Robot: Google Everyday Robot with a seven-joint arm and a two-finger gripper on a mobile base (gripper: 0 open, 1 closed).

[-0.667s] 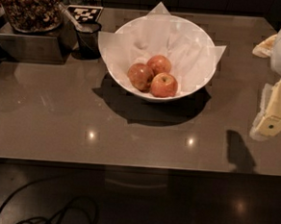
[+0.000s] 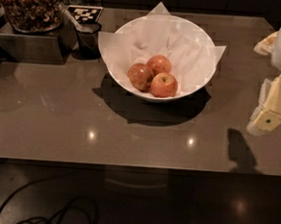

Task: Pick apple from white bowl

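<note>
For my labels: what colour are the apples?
Reddish with yellow patches, camera view: apples; gripper at the right edge.

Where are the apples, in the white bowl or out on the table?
In the bowl: three apples sit together on its paper lining. The gripper hangs at the right edge, apart from the bowl.
</note>
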